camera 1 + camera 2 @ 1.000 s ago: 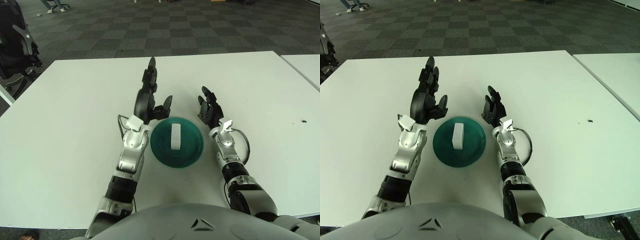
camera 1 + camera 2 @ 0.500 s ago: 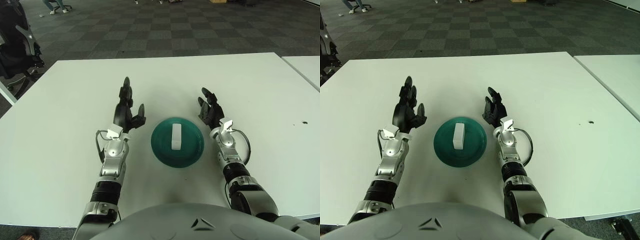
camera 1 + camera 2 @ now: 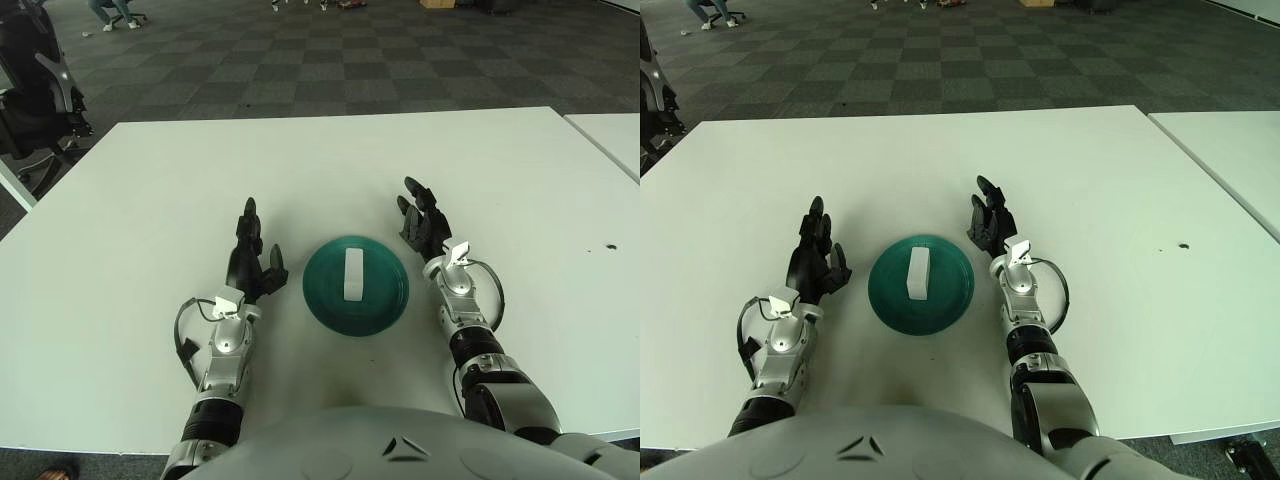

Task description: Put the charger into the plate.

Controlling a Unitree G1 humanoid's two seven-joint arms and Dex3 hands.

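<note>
While the white charger (image 3: 352, 274) lies inside the green plate (image 3: 325, 306) at the frame's centre, its long axis running top to bottom, the left hand (image 3: 250, 267) at lower left and right hand (image 3: 422, 220) at right flank it, fingers spread and holding nothing.

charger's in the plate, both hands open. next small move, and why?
Probably none on the charger: it lies inside the green plate, held by nothing. The left hand shows left of the plate, the right hand right of it, fingers spread. I'd just ease both hands clear of the plate.
</note>
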